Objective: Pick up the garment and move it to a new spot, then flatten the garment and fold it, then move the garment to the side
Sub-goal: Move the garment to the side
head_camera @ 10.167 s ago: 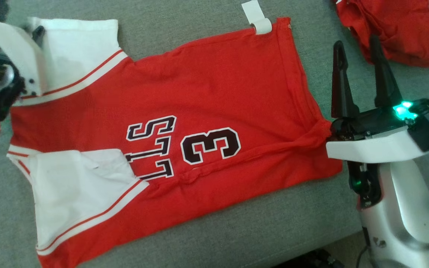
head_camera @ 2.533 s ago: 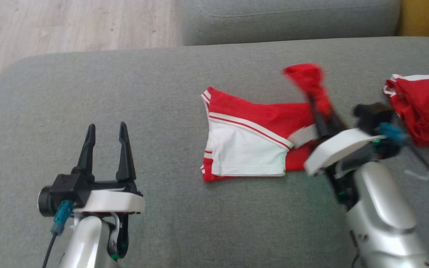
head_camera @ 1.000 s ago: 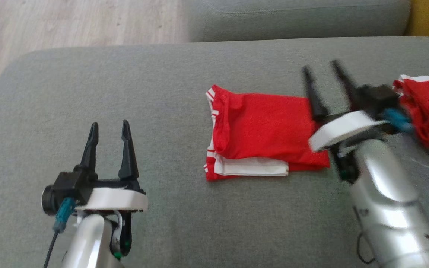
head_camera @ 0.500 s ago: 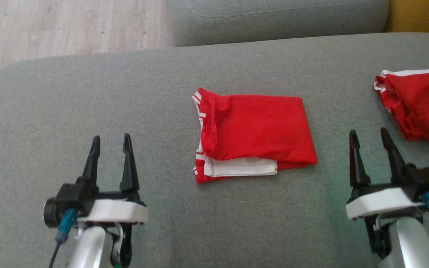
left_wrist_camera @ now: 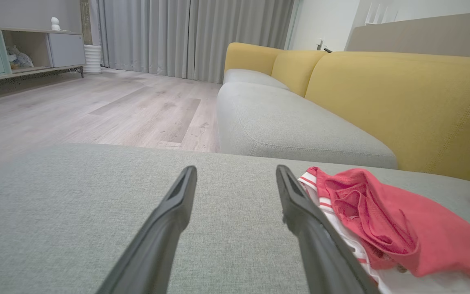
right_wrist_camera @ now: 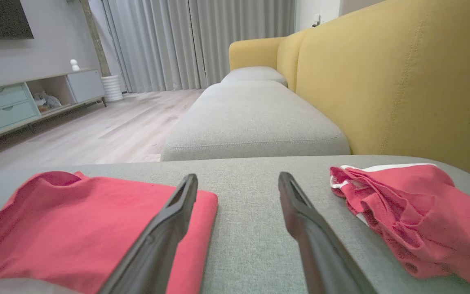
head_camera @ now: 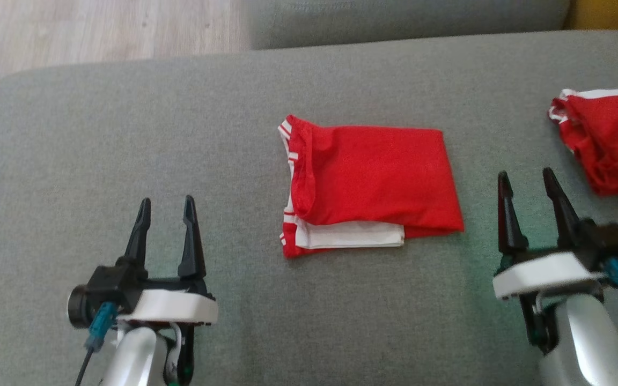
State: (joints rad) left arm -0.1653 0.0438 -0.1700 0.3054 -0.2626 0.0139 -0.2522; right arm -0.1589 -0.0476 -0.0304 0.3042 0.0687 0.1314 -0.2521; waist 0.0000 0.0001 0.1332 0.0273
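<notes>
The folded garment (head_camera: 373, 182) is seen lying flat near the middle of the grey cushion (head_camera: 126, 134). Its red side is turned up, and a white layer with red-and-white striped edging is exposed along its near and left sides. It is touched by neither gripper.

The left gripper (head_camera: 167, 200) is held over the cushion, well to the left of the garment and nearer the robot. Its two dark fingers are spread apart and nothing is held between them. In the left wrist view the garment's striped edge is seen just past the right-hand finger.

The right gripper (head_camera: 524, 172) is placed near the garment's right edge, and its fingers are likewise spread wide and empty. In the right wrist view they are pointed at the bare strip of cushion between the folded garment and a second garment (head_camera: 609, 139). That one is red with white trim and is left crumpled at the right edge of the cushion, well apart from the folded one.

Beyond the cushion, another seat (right_wrist_camera: 255, 118), a yellow backrest (right_wrist_camera: 402, 81) and a pale wooden floor (head_camera: 100, 27) are visible.
</notes>
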